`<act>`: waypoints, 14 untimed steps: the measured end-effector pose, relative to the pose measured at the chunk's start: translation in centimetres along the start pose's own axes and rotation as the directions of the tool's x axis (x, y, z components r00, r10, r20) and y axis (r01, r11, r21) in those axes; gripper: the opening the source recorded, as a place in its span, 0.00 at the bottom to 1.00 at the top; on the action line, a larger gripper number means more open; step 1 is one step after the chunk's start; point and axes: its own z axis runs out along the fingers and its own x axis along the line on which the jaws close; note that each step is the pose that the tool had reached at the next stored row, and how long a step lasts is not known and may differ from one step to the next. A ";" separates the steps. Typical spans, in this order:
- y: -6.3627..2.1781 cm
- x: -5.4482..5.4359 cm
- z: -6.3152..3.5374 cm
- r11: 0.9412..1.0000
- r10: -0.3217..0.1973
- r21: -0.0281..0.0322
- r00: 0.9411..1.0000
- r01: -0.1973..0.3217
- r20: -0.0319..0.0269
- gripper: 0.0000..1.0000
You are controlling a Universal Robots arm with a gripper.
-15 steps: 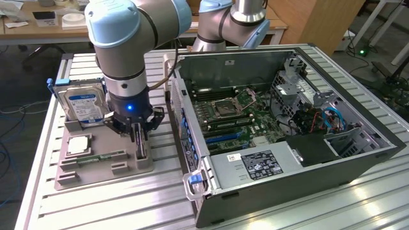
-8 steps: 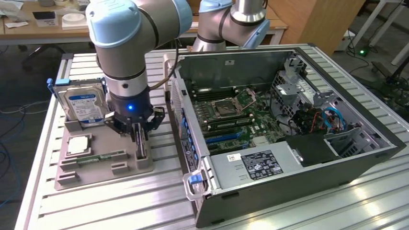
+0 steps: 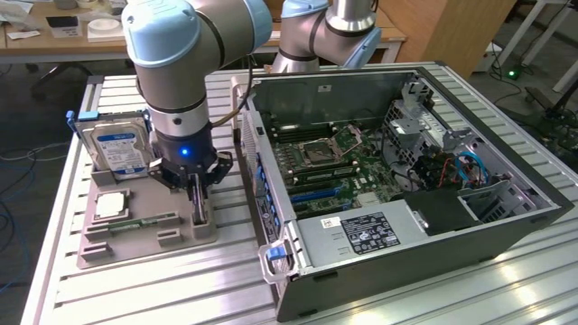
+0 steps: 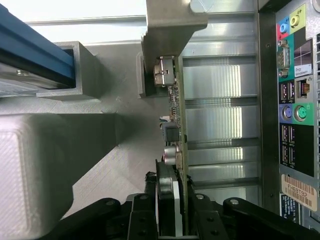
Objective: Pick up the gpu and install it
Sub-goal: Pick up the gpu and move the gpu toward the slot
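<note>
The gpu (image 4: 180,115) is cut off by the frame edge, as is the computer case (image 4: 295,165).

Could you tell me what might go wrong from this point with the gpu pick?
1. The gripper sits at the gpu's end away from its silver bracket, so the card may tilt when lifted.
2. The bracket is seated against the grey holder and could snag.
3. The computer case stands close beside, so a swing might knock it.
</note>
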 end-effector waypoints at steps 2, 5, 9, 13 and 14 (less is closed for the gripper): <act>0.00 0.0 0.00 1.000 0.000 0.000 1.000 0.000 0.000 0.29; 0.00 0.0 0.00 1.000 0.000 0.000 1.000 0.000 0.000 0.29; 0.00 0.0 0.00 1.000 0.000 0.000 1.000 0.000 0.000 0.29; 0.00 0.0 0.00 1.000 0.000 0.000 1.000 0.000 0.000 0.29; 0.00 0.0 0.00 1.000 0.000 0.000 1.000 0.000 0.000 0.29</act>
